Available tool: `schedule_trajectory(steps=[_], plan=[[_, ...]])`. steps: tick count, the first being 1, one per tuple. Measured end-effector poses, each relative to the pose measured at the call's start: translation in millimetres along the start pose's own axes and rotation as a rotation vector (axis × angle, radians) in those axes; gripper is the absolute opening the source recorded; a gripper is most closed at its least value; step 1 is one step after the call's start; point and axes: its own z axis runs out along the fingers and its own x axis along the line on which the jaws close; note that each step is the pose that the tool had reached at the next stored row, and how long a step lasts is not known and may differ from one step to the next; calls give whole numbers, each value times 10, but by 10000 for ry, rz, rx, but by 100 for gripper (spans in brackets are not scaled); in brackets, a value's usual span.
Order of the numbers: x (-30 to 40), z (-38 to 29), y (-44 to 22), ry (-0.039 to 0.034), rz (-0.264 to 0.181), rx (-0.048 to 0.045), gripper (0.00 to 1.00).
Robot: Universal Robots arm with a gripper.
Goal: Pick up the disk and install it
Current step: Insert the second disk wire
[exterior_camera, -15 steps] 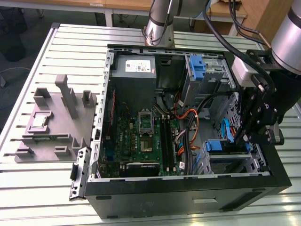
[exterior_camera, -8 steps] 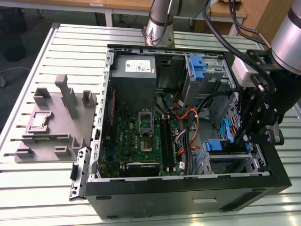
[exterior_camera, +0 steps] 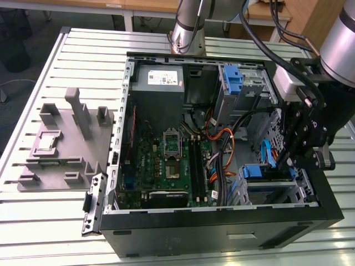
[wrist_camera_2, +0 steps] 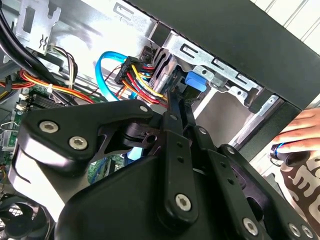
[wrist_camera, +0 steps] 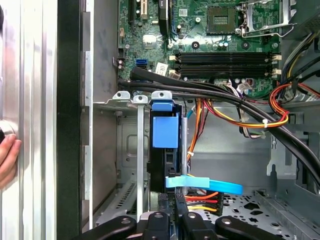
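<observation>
The open black tower computer case [exterior_camera: 222, 233] lies on its side on the slatted white metal table [exterior_camera: 50, 221], and everything sits in relation to it. The grey robot arm's black gripper [exterior_camera: 302, 147] hangs over the case's front corner on the exterior view's right, just above the drive cage [exterior_camera: 266, 185]. Whether its fingers are apart, together or clamped on something I cannot tell; in both wrist views the black linkage [wrist_camera_2: 170, 165] crowds the foreground and hides the tips.

The disk [wrist_camera: 170, 150], a flat dark slab with a blue plastic side rail [wrist_camera: 165, 127], stands on edge inside the silver metal drive cage [wrist_camera: 127, 150] at the case's front. A light-blue flat data cable [wrist_camera: 205, 183] runs across just beside its rear end, with a bundle of orange, red and yellow wires [wrist_camera: 202, 197] next to it. In the second wrist view the blue rail tab [wrist_camera_2: 196, 81] sits in the cage slot beneath the case's black edge.

Deeper in the case lie the green motherboard [exterior_camera: 166, 160] and the grey power-supply box [exterior_camera: 158, 83]. Outside the case, on the exterior view's left, rests a grey moulded fixture block [exterior_camera: 66, 138]. A person's hand [wrist_camera_2: 295, 135] rests just outside the case wall, near the cage.
</observation>
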Motion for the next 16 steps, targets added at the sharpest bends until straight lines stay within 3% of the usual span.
schedule_trajectory(steps=[8,16], plan=[[-8,2,0,1,-13,1,16],[-11,51,0,6,-14,1,16]])
